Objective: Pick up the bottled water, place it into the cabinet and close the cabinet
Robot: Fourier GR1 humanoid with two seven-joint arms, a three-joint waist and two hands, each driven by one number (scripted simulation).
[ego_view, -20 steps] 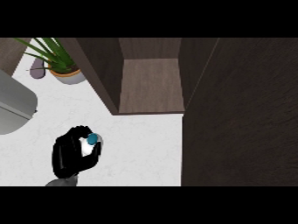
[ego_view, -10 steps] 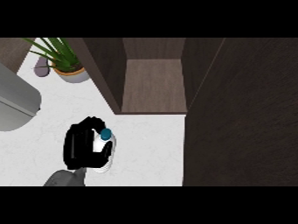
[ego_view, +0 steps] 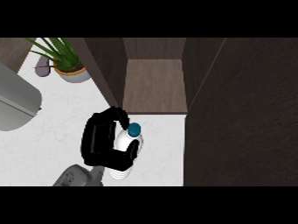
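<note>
**A:** There's the left hand [ego_view: 101,142], wrapped round the bottled water [ego_view: 126,146] — fingers curled over the far side, thumb hooked across the lower body. The teal cap pokes out above the knuckles.

**B:** And where's the bottle sitting in all this?

**A:** Over the white counter [ego_view: 157,144], just in front of the open cabinet [ego_view: 152,85], a touch left of the opening. Whether its base is touching the counter I can't tell — the hand covers too much.

**B:** How would you expect it to handle?

**A:** A white plastic bottle, by the look of it. If it's full it would carry some weight low down, and the walls would give a little under a squeeze. Smooth sides too, so it could slide or twist in the fingers.

**B:** So the hold matters.

**A:** I'd say so. Round the middle of the body, as it is here, seems the sensible spot; the neck is narrow and the cap offers little to hold. The bottle appears to lean slightly, so I'd watch that when it goes onto the shelf.

**B:** The other hand?

**A:** Nowhere in shot. The potted plant [ego_view: 67,61] stands well clear at the back left.
</note>
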